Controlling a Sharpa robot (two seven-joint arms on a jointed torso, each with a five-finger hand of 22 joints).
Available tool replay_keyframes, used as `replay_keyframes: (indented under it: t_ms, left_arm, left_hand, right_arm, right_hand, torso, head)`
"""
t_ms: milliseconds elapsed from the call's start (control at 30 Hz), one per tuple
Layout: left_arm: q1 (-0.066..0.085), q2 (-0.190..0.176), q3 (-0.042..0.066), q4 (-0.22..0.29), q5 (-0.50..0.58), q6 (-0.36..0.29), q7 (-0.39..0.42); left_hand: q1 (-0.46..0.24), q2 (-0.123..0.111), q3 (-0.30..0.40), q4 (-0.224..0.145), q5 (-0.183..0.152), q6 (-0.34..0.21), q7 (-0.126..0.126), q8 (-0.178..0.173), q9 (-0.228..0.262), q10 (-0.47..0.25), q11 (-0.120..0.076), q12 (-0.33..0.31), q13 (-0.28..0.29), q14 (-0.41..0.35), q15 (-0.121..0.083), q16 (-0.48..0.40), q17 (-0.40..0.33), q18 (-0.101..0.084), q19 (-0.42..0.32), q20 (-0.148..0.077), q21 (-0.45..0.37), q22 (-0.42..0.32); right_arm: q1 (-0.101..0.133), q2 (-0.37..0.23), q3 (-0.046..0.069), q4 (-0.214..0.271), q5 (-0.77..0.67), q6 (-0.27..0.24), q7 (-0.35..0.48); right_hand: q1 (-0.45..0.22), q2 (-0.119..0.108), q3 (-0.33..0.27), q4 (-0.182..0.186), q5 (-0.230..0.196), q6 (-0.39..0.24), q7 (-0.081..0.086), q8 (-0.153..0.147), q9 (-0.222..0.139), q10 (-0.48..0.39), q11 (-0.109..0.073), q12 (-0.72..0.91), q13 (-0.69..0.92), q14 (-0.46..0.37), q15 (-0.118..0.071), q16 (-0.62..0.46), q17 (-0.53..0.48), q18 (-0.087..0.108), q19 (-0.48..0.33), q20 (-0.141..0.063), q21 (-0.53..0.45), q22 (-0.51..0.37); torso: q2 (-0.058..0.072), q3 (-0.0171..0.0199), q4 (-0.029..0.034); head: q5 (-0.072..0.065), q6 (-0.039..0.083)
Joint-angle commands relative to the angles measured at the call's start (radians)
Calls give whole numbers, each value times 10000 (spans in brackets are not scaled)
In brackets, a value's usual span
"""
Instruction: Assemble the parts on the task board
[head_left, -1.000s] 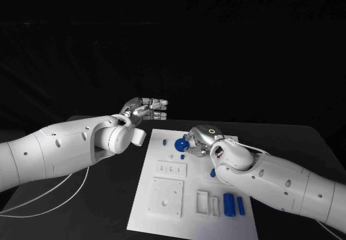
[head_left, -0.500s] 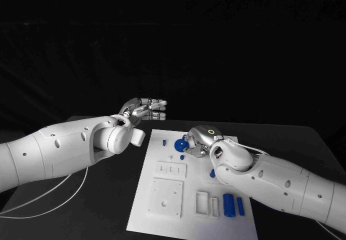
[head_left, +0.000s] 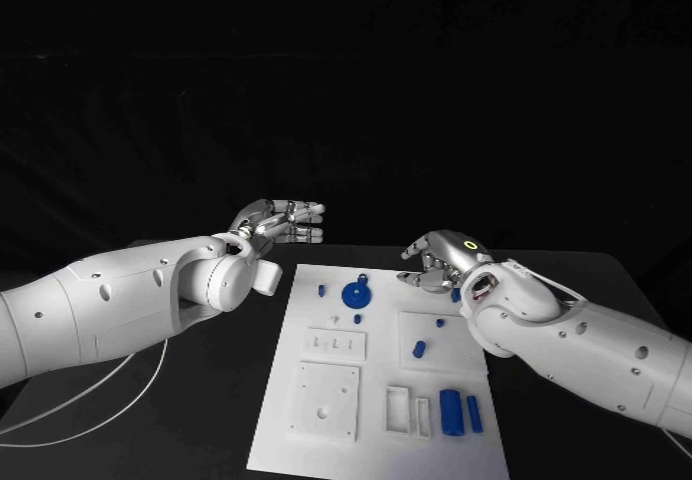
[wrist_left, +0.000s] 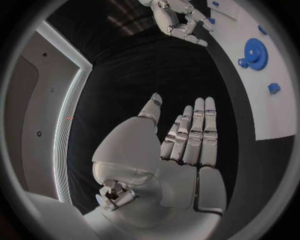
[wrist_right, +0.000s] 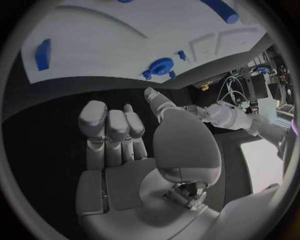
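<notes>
At far right corner of task board (head_left: 378, 440): right hand (head_left: 438, 262) raised, fingers loosely curled, grasping nothing. Left hand (head_left: 278, 220) off board's far left corner, over black table (head_left: 231, 380), fingers straight and together, empty. Blue gear (head_left: 355, 294) seated on board's far end; other blue parts (head_left: 460, 411) lying near right edge.

No text, label, brand, number or sign can be read anywhere
</notes>
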Motion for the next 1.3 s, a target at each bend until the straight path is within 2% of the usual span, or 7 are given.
replay_keyframes:
  t_ms: [33,200,400,600,767,833,1300]
  left_arm:
    - [18,-39,11,35,-17,115,138]
    - [17,-124,9,40,-22,249,172]
    - [15,-209,8,6,-96,436,219]
    - [11,-211,6,-98,-161,560,224]
    - [6,-191,5,-183,-178,586,229]
    - [4,-184,5,-208,-180,590,227]
    - [-3,-140,2,-309,-295,557,108]
  left_hand:
    - [-49,-55,22,-16,-25,-32,-4,-4,-9,-63,-24,-10,9,-19,22,-58,6,-9,22,52,37,-9]
    - [-47,-56,19,-27,-31,52,-19,-1,-4,72,-58,-15,8,-34,17,-68,5,-17,11,49,32,-10]
    - [-37,-61,7,-44,-19,396,-77,18,12,353,-180,-20,8,14,-21,-79,4,-18,48,23,64,1]
    - [-49,-48,-15,-49,-14,548,-95,28,21,651,-220,-15,9,380,-139,27,24,-70,211,-96,164,10]
    - [-49,-38,-18,-57,-11,589,-99,30,24,660,-222,-18,9,376,-136,-3,23,-91,204,-104,162,1]
    - [-45,-42,-23,-67,-14,582,-94,29,23,629,-212,-23,8,366,-130,-25,23,-99,195,-103,158,-4]
    - [154,-172,0,-342,-94,193,-36,15,8,428,-155,-16,9,340,-106,-66,24,-81,165,-80,145,-7]
  right_arm:
    - [-6,-515,246,39,1909,472,1765]
    - [-11,-1230,565,-162,2866,1543,3263]
    - [-114,-1782,674,-588,3432,2131,4062]
    - [-262,-1987,703,-987,3514,2235,4278]
    - [-442,-1884,709,-1336,3380,2224,4328]
    - [-495,-1804,711,-1459,3327,2235,4333]
    - [-843,-1183,711,-2212,2953,2195,4333]
  right_hand:
    - [196,214,-347,-258,422,-54,-9,18,-11,-97,32,14,9,-32,12,-84,-22,46,452,8,-111,1041]
    - [522,713,-893,-1676,926,-155,60,15,-15,-222,82,-186,-163,-58,60,-406,-225,-13,346,50,-633,942]
    - [438,899,-1292,-2211,1644,-211,74,17,-17,-320,67,-301,-269,-78,30,-533,-235,-15,320,17,-901,911]
    - [334,913,-1152,-2589,1930,-263,89,18,-17,-361,69,-363,-335,-84,34,-615,-238,-8,313,21,-1021,900]
    - [331,914,-1138,-2687,1929,-294,96,16,-18,-374,67,-374,-351,-89,37,-637,-228,-6,313,23,-1069,895]
    - [342,925,-1125,-2719,1901,-310,99,17,-17,-369,67,-358,-343,-79,34,-608,-192,-4,323,20,-1049,901]
    - [220,954,-1122,-2753,2007,-327,100,20,-14,-378,62,-315,-311,-72,28,-514,-50,9,346,13,-973,920]
  torso:
    - [-77,56,-154]
    - [-125,142,-278]
    - [-160,225,-444]
    - [-177,287,-518]
    - [-150,319,-514]
    - [-148,304,-491]
    - [-102,351,-473]
  head:
    - [-60,28]
    - [-91,53]
    - [-62,122]
    - [-123,111]
    - [-225,142]
    - [-271,117]
    - [-291,71]
